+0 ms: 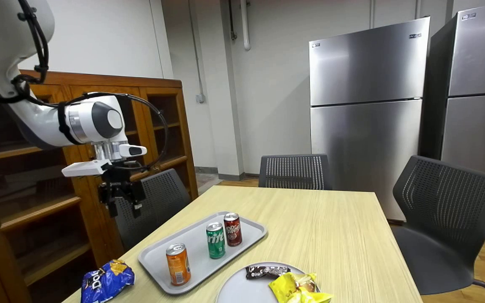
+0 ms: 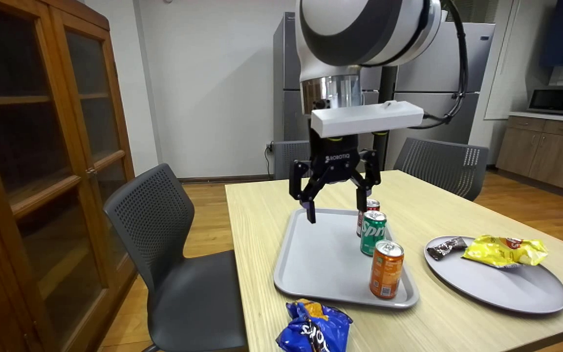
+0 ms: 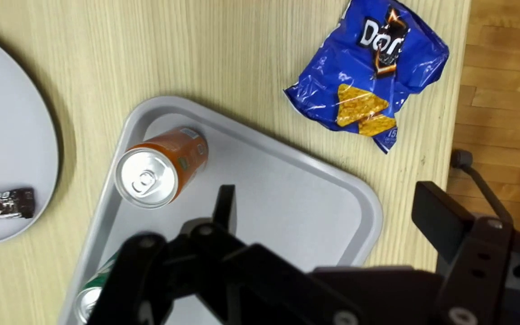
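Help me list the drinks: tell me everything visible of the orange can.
The orange can looks like printed metal, with a pale code block low on its side and a silvery lid bearing a pull tab; I cannot make out its brand. It stands upright on the gray tray, near one corner, apart from the green can. The open gripper does not touch it.

White arm (image 1: 46,121) bent, black hand (image 2: 336,210) pointing down, fingers (image 2: 361,199) spread wide
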Controlling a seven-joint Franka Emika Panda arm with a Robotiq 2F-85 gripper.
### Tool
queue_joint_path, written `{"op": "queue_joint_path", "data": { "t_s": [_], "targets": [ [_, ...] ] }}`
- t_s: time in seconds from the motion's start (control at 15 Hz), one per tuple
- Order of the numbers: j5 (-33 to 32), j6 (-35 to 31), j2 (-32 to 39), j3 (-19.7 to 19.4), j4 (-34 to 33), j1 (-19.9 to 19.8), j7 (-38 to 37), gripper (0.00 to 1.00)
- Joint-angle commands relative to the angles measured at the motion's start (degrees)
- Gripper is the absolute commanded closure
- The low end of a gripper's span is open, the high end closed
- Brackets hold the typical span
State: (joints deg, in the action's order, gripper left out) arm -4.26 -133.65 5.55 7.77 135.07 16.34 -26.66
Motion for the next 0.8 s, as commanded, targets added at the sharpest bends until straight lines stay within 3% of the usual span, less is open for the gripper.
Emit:
{"op": "queue_joint_path", "data": {
  "t_s": [0.0,0.73],
  "targets": [
    [1.9,1.0,-4.8,-0.7,2.9,-3.5,0.5,0.00],
    [-0.8,1.8,-7.3,-6.6,4.7,-13.0,1.5,0.00]
  ]
}}
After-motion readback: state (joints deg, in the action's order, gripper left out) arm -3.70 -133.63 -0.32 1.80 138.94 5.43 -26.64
